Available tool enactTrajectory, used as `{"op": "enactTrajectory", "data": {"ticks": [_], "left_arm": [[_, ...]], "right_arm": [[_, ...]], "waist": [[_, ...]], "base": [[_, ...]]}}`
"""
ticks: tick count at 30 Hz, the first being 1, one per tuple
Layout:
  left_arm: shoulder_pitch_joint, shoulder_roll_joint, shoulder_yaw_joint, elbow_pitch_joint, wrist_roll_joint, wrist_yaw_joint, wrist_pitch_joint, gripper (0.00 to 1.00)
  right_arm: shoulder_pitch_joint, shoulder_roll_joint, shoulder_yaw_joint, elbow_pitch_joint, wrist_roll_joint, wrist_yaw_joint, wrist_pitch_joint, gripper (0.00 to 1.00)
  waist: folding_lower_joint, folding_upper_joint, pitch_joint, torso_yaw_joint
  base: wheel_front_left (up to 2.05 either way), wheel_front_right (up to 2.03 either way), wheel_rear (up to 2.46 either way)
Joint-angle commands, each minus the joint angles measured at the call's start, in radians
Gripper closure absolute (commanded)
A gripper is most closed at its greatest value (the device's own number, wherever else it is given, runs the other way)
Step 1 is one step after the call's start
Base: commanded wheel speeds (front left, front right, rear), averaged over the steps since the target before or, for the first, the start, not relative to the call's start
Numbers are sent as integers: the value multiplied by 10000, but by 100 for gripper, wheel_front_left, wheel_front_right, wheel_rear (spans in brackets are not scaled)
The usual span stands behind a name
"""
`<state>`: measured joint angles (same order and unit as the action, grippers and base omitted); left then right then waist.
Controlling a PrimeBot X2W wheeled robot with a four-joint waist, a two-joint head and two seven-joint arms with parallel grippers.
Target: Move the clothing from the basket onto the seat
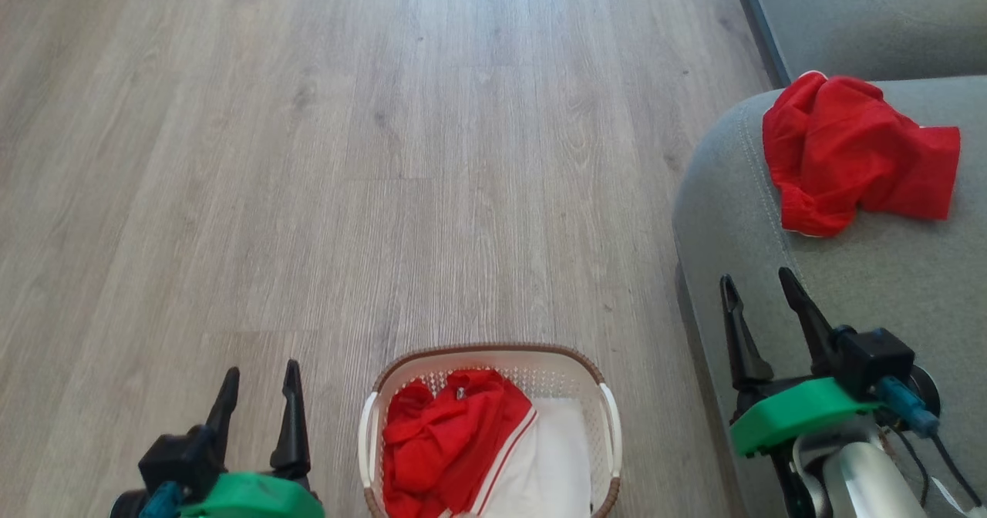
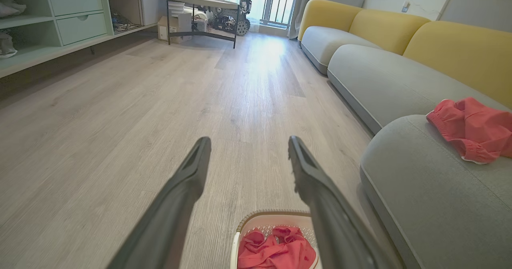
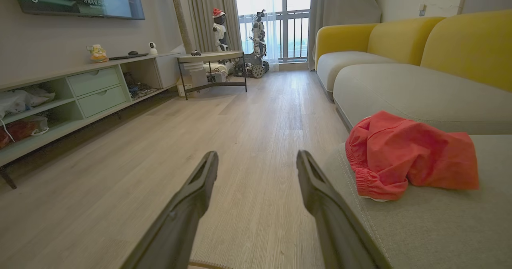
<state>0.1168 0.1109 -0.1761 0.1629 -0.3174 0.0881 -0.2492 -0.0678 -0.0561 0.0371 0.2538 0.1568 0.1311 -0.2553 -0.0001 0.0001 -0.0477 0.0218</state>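
Observation:
The basket stands on the floor at the bottom centre, holding red clothing with white trim. The same basket and its red clothing appear low in the left wrist view. Another red garment lies crumpled on the grey-green seat at the right; it is also in the wrist views. My left gripper is open, to the left of the basket. Over the seat's front edge my right gripper is open, short of the garment.
Wooden floor stretches ahead. A low shelf unit with drawers lines the left wall, and a small table stands beyond it. More sofa cushions with yellow backs continue past the seat.

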Motion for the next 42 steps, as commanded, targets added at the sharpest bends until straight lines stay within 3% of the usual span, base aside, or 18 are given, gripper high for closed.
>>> {"op": "enactTrajectory", "data": {"ticks": [1, 11, 21, 27, 32, 42], "left_arm": [[-445, -49, 451, -303, 149, -59, -126, 0], [-805, -164, 462, -155, 400, -268, -126, 0], [-2492, -302, -215, 988, 800, -673, -126, 0], [-4038, -480, -916, 2358, 1075, -978, -126, 0], [-5444, -576, -1738, 4285, 1360, -1133, -126, 0], [-7319, -604, -3134, 7109, 1458, -1053, -126, 0]], "right_arm": [[-300, 58, 153, -353, 26, -4, -65, 0], [-456, 58, -145, -582, 58, -4, -65, 0], [-1315, 58, -548, -1372, -294, -4, -65, 0], [-2312, 58, -627, -1902, -565, -4, -65, 0], [-3275, 58, -704, -2290, -639, -4, -65, 0], [-4410, 58, -743, -3007, -543, -4, -65, 0]], "waist": [[1, -1, 54, 2], [1, -1, 622, -60], [1, -1, 2458, -170], [1, -1, 4207, -316], [1, -1, 5729, -563], [1, -1, 7668, -1139]], "base": [[0, 0, 0], [0, 0, 0], [0, 0, 0], [0, 0, 0], [0, 0, 0], [0, 0, 0]]}}
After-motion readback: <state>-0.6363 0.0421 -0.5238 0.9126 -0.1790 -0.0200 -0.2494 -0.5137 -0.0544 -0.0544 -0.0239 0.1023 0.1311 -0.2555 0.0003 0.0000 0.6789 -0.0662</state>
